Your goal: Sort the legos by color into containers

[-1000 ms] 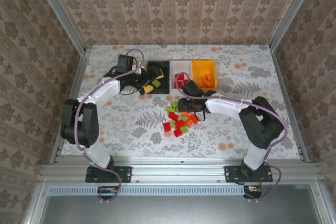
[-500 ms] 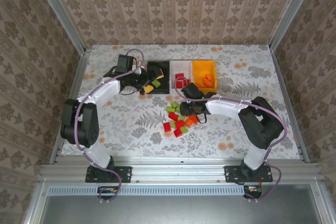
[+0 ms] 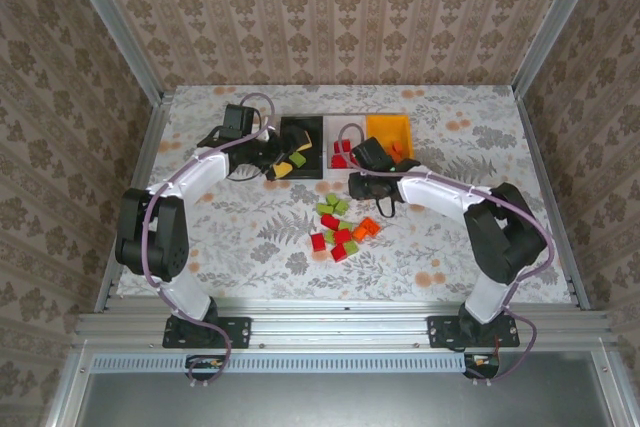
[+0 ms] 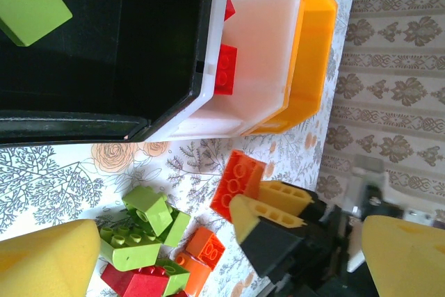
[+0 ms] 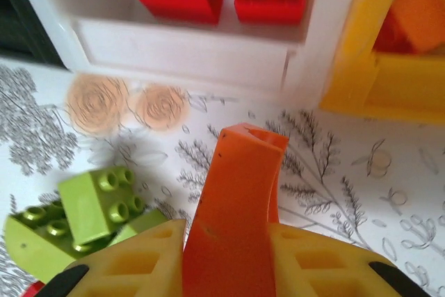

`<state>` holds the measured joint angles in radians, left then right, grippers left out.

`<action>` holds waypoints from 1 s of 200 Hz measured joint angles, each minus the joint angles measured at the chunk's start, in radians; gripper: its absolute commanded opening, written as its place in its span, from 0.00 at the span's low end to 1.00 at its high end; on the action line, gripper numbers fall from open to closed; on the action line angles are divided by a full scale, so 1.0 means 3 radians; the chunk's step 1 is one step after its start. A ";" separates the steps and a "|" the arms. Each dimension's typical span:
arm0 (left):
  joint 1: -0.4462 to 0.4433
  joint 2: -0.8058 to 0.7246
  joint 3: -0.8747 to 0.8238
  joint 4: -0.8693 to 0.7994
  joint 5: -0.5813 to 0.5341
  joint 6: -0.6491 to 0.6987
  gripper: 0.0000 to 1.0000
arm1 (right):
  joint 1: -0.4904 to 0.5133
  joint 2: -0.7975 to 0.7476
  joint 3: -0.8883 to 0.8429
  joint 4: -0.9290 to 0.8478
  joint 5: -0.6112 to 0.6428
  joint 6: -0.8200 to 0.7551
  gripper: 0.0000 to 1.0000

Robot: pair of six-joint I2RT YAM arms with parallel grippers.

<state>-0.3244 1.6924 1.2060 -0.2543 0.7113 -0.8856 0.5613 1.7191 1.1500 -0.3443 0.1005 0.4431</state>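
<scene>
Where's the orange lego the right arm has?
Right wrist view, centre: the orange lego is clamped in the right gripper, just before the white bin and orange-yellow bin.

Lifted clear of the loose pile (image 3: 340, 224) within the last second by the right gripper (image 5: 228, 231): one orange lego (image 5: 236, 193), pinched between the yellow fingers. Carried from low over the scattered bricks to just in front of the white bin (image 3: 346, 124) and orange-yellow bin (image 3: 388, 124). Wrist and forearm swung up and back toward the row.
</scene>
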 measured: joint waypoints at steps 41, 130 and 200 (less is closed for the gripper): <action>-0.0322 0.0183 0.0074 0.0003 0.0126 0.0000 0.99 | -0.0446 -0.0017 0.0446 -0.0150 0.0090 -0.0123 0.31; -0.0506 0.0259 0.0099 -0.0052 0.0186 0.0066 1.00 | -0.0834 0.1114 0.1583 -0.0476 0.0219 -0.0375 0.44; -0.0506 0.0259 0.0186 -0.0259 0.0076 0.0248 0.99 | -0.0712 0.0445 0.1104 -0.0479 0.0238 -0.0407 0.55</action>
<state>-0.4763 1.7702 1.2617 -0.3321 0.7341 -0.8112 0.3477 1.8526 1.4811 -0.4881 0.1719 0.3210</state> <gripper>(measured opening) 0.995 0.559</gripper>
